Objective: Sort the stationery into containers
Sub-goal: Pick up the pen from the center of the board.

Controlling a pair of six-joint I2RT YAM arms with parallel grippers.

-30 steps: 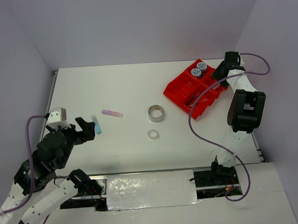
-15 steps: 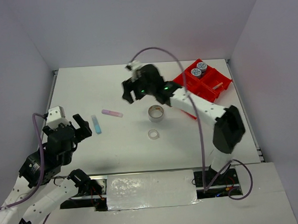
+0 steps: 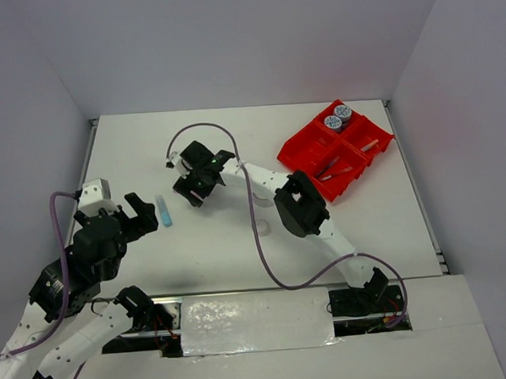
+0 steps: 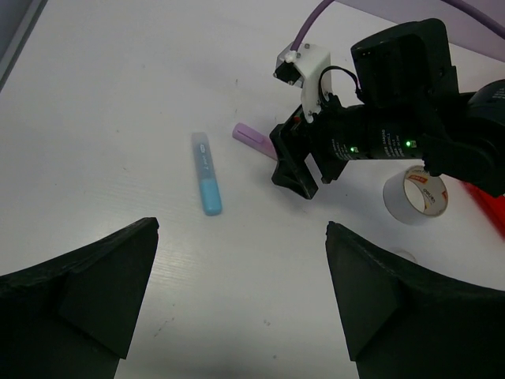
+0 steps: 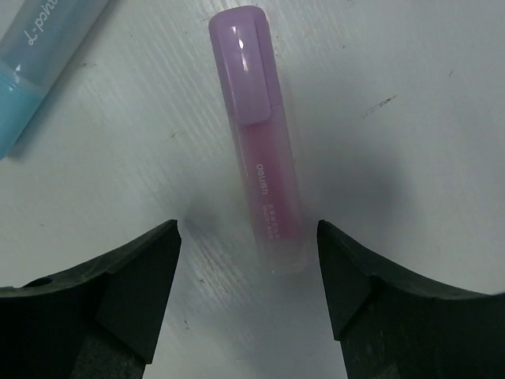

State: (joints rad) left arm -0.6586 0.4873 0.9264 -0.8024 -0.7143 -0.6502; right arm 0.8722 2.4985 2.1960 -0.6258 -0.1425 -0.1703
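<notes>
Seen from above, the right gripper (image 3: 192,191) hangs spread left of the table's centre and the left gripper (image 3: 149,217) waits open near a blue tube (image 3: 162,210), while the red tray (image 3: 294,158) holds two lidded tubs (image 3: 334,123) in its far compartment and thin pens (image 3: 329,175) in others. The left wrist view shows the purple tube (image 4: 251,137) poking out beside the right gripper. In the right wrist view it lies flat between parted jaws: light, stiff, slick plastic, probably best pinched mid-barrel.

This looks like a robotics lab test cell. A plain white surface (image 3: 357,226) is boxed in by bare pale walls (image 3: 228,46). A left arm (image 3: 71,275) and a right arm (image 3: 300,206) are bolted at its near edge, trailing loose purple cables (image 3: 200,125).
</notes>
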